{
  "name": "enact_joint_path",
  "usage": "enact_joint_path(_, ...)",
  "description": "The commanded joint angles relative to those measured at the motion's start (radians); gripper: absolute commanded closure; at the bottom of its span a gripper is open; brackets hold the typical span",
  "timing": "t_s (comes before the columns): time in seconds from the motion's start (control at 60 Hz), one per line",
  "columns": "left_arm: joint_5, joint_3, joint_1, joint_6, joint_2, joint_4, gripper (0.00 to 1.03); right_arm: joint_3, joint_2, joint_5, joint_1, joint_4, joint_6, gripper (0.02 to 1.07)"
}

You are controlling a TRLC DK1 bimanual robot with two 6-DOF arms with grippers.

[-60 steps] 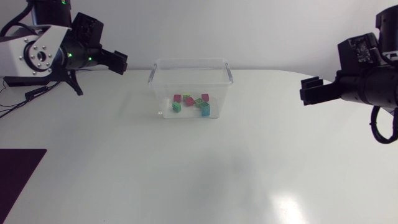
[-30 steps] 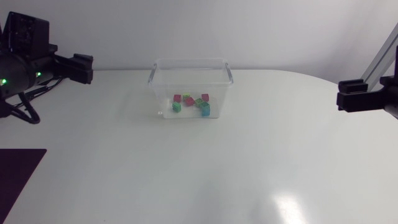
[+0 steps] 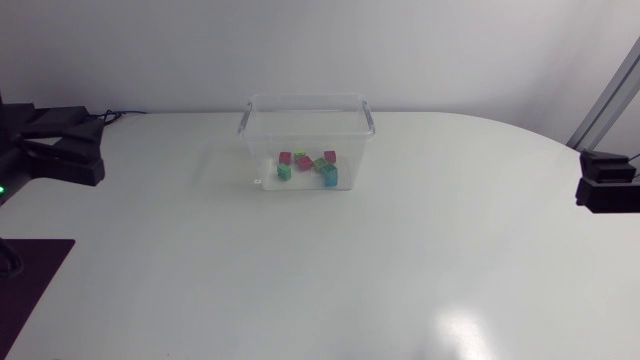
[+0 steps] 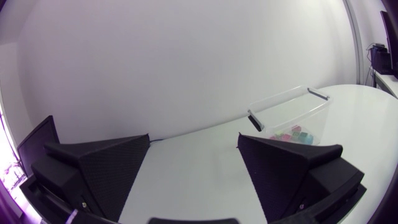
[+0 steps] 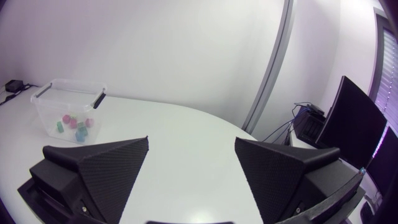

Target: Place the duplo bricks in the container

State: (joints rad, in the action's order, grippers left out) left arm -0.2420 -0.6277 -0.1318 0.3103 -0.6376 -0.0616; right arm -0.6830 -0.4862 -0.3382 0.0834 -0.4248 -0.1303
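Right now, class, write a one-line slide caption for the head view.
Coloured duplo bricks lie inside the clear container on the white table, left arm and right arm at the side edges.

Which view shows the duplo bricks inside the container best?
The head view: it looks down into the container, so the duplo bricks show separately by colour. Both wrist views show them far off, small, through the container's clear wall.

A white table [image 3: 400,260] with a rounded far right corner fills the head view. A dark flat pad [image 3: 30,285] lies at its near left edge. A glare [image 3: 462,330] shows on its near right part.
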Motion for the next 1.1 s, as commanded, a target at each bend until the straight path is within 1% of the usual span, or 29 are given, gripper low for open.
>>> enact_joint_path(0.0, -0.025, 0.034, 0.001, -0.030, 0.041, -0.003, 0.04, 0.042, 0.047, -0.010, -0.008, -0.017, 0.017, 0.07)
enact_joint_path(0.133, -0.034, 0.063, -0.003, -0.039, 0.108, -0.015, 0.04, 0.077, 0.107, -0.032, -0.010, -0.022, -0.012, 0.07)
enact_joint_path(0.217, -0.052, 0.088, -0.008, -0.039, 0.154, -0.020, 0.04, 0.103, 0.150, -0.058, -0.013, -0.025, -0.043, 0.07)
enact_joint_path(0.317, -0.085, 0.106, -0.011, -0.046, 0.187, -0.049, 0.04, 0.129, 0.199, -0.081, -0.017, -0.026, -0.068, 0.07)
enact_joint_path(0.55, -0.109, 0.151, -0.014, -0.079, 0.282, -0.070, 0.04, 0.155, 0.294, -0.079, -0.017, -0.025, -0.065, 0.07)
enact_joint_path(0.75, -0.138, 0.195, -0.019, -0.082, 0.351, -0.080, 0.04, 0.181, 0.340, -0.078, -0.013, -0.037, -0.069, 0.07)
enact_joint_path(1.083, -0.009, 0.342, 0.033, -0.160, 0.449, -0.032, 0.04, 0.354, 0.392, 0.064, -0.037, 0.120, -0.002, 0.07)
